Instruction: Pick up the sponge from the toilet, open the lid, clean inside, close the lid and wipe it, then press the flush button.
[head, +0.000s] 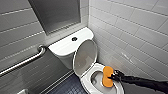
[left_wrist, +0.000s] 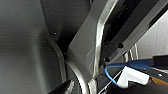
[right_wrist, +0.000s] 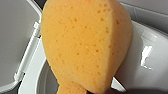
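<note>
The white toilet (head: 105, 88) stands in the corner with its lid (head: 85, 57) raised against the tank. A dark round flush button (head: 74, 39) sits in the middle of the tank top. My right gripper (head: 113, 76) comes in from the right and is shut on the orange sponge (head: 107, 76), which hangs over the bowl opening, close to the seat's right side. In the right wrist view the sponge (right_wrist: 85, 45) looms large over the white seat (right_wrist: 140, 62), with the raised lid (right_wrist: 15, 42) beside it.
A metal grab bar (head: 23, 62) runs along the left tiled wall. A dark recessed panel (head: 56, 13) sits above the tank. White tiles close in on the right. Dark floor (head: 67, 86) lies left of the bowl. The left wrist view shows grey robot parts and a blue cable (left_wrist: 125, 66).
</note>
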